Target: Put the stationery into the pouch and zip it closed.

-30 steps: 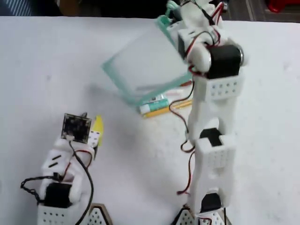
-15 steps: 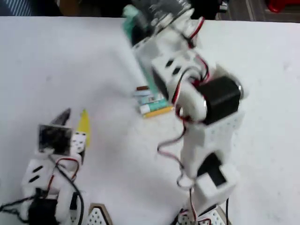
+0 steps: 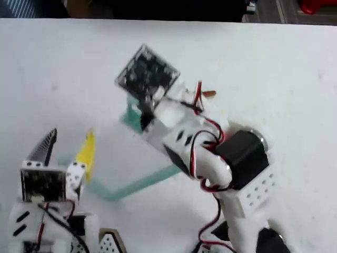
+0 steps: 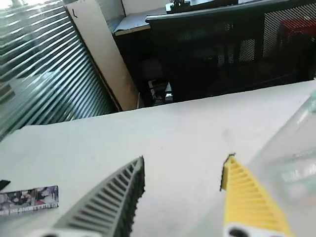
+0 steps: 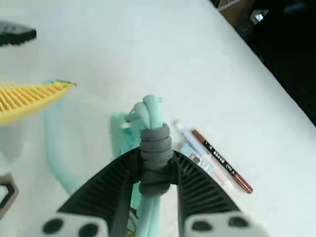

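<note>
My right gripper (image 5: 155, 163) is shut on the teal zip loop with a grey wrap (image 5: 154, 148) of the clear, teal-edged pouch (image 3: 134, 182). The pouch hangs from it, slanting down toward the table's near left. A brown pencil (image 5: 222, 168), a white pen (image 5: 190, 143) and a small pale-blue stick (image 5: 197, 158) lie together on the table beyond the right gripper, outside the pouch. My left gripper (image 3: 71, 134) stands open at the near left with nothing between its fingers. Its yellow finger (image 4: 247, 197) is right beside the pouch's clear side (image 4: 296, 148).
The right arm (image 3: 221, 158) reaches across the middle of the white table (image 3: 274, 68) and hides the stationery from above. In the left wrist view a small printed strip (image 4: 27, 200) lies on the table beside the grey finger (image 4: 113, 202). A dark chair stands behind the table's far edge.
The right arm has swung the pouch from the far middle of the table down toward the near left. The left gripper has drawn back to the left and spread its fingers wider.
</note>
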You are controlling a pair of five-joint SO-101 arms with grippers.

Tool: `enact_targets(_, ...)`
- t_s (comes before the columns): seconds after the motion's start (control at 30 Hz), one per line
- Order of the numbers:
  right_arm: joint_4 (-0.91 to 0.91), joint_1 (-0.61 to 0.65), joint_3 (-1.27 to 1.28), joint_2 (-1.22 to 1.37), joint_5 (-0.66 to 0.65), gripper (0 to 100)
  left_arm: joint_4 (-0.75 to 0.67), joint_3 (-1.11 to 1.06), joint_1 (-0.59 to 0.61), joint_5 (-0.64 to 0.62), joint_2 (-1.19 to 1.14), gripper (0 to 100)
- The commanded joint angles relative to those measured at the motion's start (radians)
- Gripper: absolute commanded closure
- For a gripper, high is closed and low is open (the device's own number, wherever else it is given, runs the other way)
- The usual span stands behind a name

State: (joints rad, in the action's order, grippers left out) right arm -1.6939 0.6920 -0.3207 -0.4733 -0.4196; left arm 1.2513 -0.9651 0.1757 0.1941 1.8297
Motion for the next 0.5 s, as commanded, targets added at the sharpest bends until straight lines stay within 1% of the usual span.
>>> enact_targets(0.0, 0.061, 0.013, 0.160, -0.117, -0.061, 98.3, 0.114, 0.158, -0.134, 0.117, -0.004, 73)
enact_targets(0.1, 0.113, 0.013, 0.255, -0.200, -0.061, 98.3, 0.189, 0.186, -0.280, 0.199, -0.005, 73)
enact_targets(0.17, 0.128, 0.013, 0.298, -0.255, -0.066, 98.3, 0.227, 0.186, -0.340, 0.227, -0.007, 73)
enact_targets(0.33, 0.143, 0.016, 0.354, -0.383, -0.068, 98.3, 0.279, 0.207, -0.406, 0.229, -0.007, 73)
enact_targets(0.47, 0.139, 0.116, 0.404, -0.470, -0.069, 98.3, 0.304, 0.253, -0.461, 0.226, -0.007, 73)
